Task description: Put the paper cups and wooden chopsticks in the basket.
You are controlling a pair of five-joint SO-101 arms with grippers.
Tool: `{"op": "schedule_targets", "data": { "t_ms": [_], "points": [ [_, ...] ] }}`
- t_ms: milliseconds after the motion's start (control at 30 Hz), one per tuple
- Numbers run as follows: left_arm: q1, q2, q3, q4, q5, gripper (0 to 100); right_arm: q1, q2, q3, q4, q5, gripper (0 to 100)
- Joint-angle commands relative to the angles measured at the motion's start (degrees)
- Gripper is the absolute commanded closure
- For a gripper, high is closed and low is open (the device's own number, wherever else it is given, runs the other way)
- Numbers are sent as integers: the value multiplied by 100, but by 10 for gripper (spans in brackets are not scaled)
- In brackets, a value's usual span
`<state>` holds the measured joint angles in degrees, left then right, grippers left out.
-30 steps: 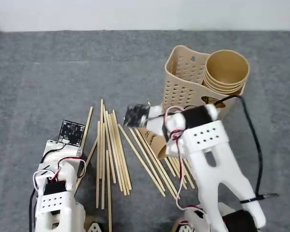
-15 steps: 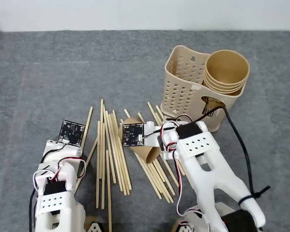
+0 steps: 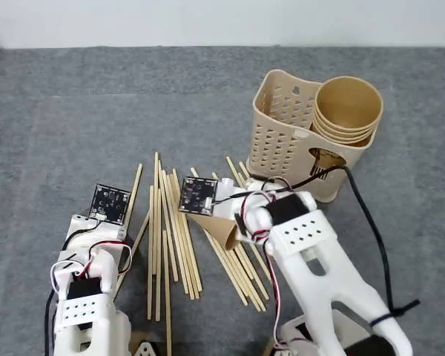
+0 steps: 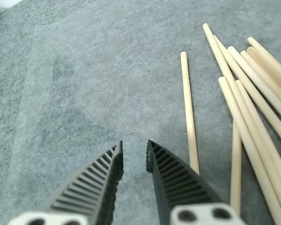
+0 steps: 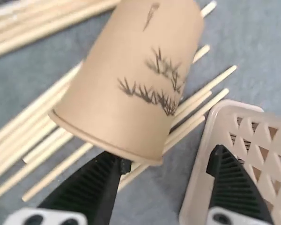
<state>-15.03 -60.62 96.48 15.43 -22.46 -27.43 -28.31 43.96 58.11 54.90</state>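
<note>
The right arm has swung away from the basket (image 3: pixel 282 130) toward the left arm over the last second, and the cup (image 5: pixel 131 79) has shifted a little the same way. The right tool (image 5: pixel 166 159) stands wide apart, clamped on nothing; the cup lies on its side just ahead of it, rim toward the tool, over the chopsticks (image 3: pixel 170 230), with the basket's corner just beyond one finger and the stacked cups (image 3: pixel 347 107) farther off. The left tool (image 4: pixel 133 150), fingers a narrow gap apart and holding nothing, sits low over the grey surface (image 3: pixel 96 111), chopsticks just beside it.
</note>
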Motion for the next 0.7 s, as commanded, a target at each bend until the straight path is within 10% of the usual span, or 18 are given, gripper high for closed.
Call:
{"op": "schedule_targets", "data": {
  "t_ms": [0,667],
  "points": [
    [0,0,-48,-114,18,912,-277,-251,-88,154,-440,714],
    [0,0,-48,-114,18,912,-286,-356,26,-514,-1732,989]
  ]
}}
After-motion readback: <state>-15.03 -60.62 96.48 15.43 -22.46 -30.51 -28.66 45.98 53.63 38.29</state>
